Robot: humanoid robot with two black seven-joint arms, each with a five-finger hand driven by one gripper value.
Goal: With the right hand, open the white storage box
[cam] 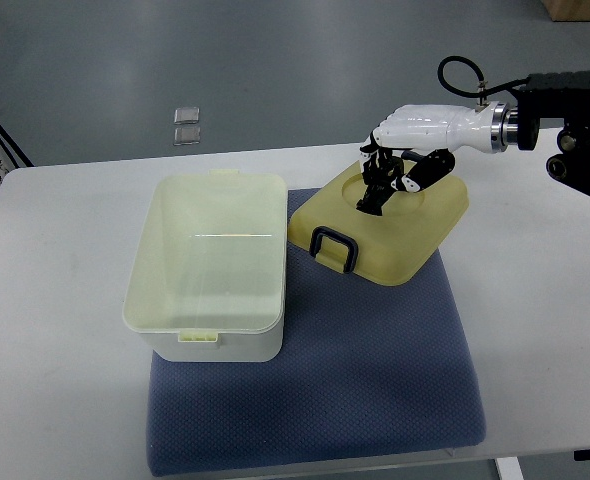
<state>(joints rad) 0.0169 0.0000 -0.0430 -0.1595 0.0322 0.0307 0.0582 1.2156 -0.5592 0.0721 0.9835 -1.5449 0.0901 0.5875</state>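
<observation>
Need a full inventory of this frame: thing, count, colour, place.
storage box: 1, pale white-yellow, open and empty, on the mat's left part
lid: 1, pale yellow with a dark handle, off the box, held up right of it over the mat's far right corner
mat: 1, blue-grey, on the table, under box and lid
table: 1, white
small clear items: 2, on the grey floor beyond the table
right hand: 1, white with dark fingers, curled down onto the lid's middle
left hand: not in view
</observation>
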